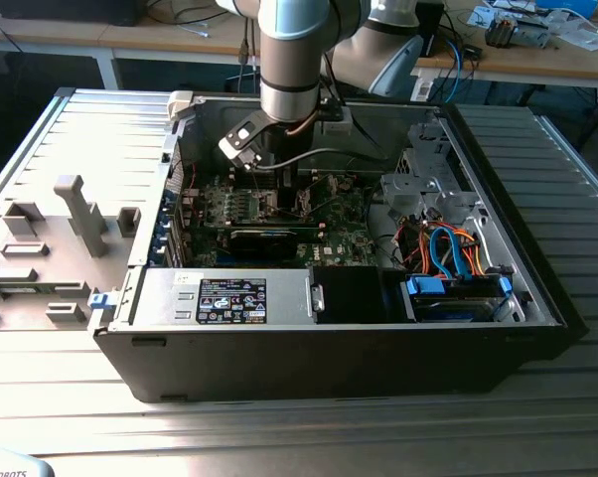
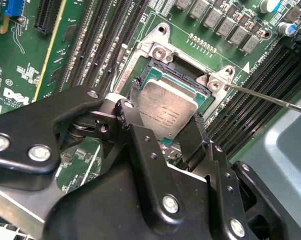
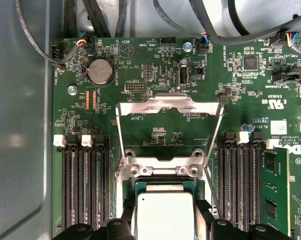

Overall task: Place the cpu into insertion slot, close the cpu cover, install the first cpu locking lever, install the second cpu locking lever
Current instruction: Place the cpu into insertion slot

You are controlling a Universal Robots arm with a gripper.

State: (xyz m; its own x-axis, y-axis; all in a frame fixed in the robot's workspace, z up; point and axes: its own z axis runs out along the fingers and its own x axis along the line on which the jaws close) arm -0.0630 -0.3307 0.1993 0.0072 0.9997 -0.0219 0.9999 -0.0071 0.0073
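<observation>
Inside the open computer case, my gripper (image 1: 279, 199) reaches down over the green motherboard (image 1: 349, 234). In both wrist views its black fingers (image 2: 126, 114) press on two opposite edges of the cpu (image 2: 170, 105), a square silver-topped chip. The cpu (image 3: 163, 212) sits at the insertion slot (image 3: 160, 176), level with its silvery rim (image 2: 158, 50); whether it is fully seated I cannot tell. The cpu cover (image 3: 168, 104), a thin metal frame, is swung open and lies back over the board beyond the slot. A thin wire locking lever (image 2: 270, 97) stands free beside the slot.
Black memory slots (image 3: 83, 190) run along both sides of the slot. A coin battery (image 3: 100, 72) and cables (image 3: 225, 30) lie beyond the cover. A drive cage with blue and orange cables (image 1: 448, 248) is at the exterior view's right, a grey fixture (image 1: 75, 214) outside the case at its left.
</observation>
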